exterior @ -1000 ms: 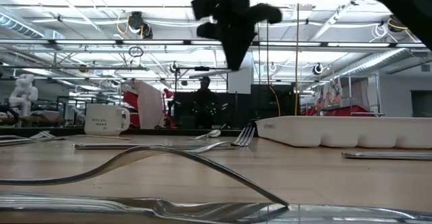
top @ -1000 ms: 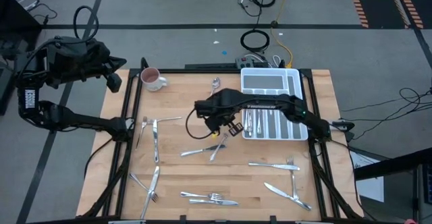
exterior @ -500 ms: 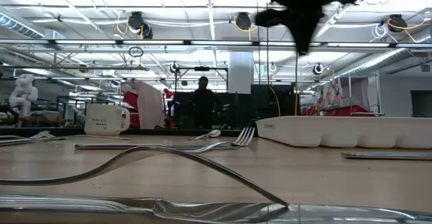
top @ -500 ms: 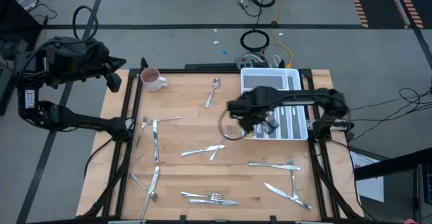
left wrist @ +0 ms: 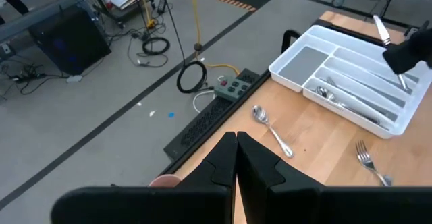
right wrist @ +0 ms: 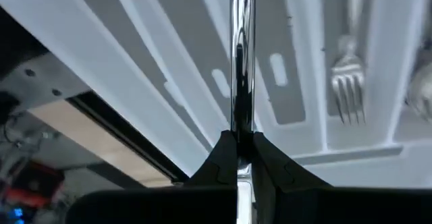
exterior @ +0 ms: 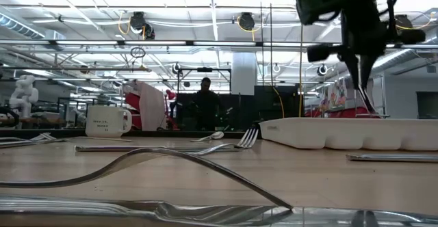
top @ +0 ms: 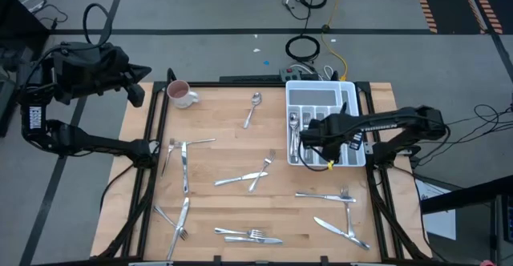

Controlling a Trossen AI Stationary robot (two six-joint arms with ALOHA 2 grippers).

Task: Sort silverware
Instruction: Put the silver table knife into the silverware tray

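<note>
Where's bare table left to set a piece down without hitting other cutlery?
Free: the wood between the mug, the lone spoon and the left-side forks. Also the strip between the crossed pair and the cutlery tray. Crowded: the near edge and below the tray, over which the right gripper holds a piece.

Right gripper (top: 330, 140) pinches closed, arm extended; left gripper (left wrist: 235, 158) closed, arm raised aside.

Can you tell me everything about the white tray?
The tray is white and looks like plastic. It has one crosswise slot and several long ones. It lies flat on the table, at the right arm's end. A fork and a spoon lie in its long slots. The right gripper hangs over it, shut on a silver piece.
</note>
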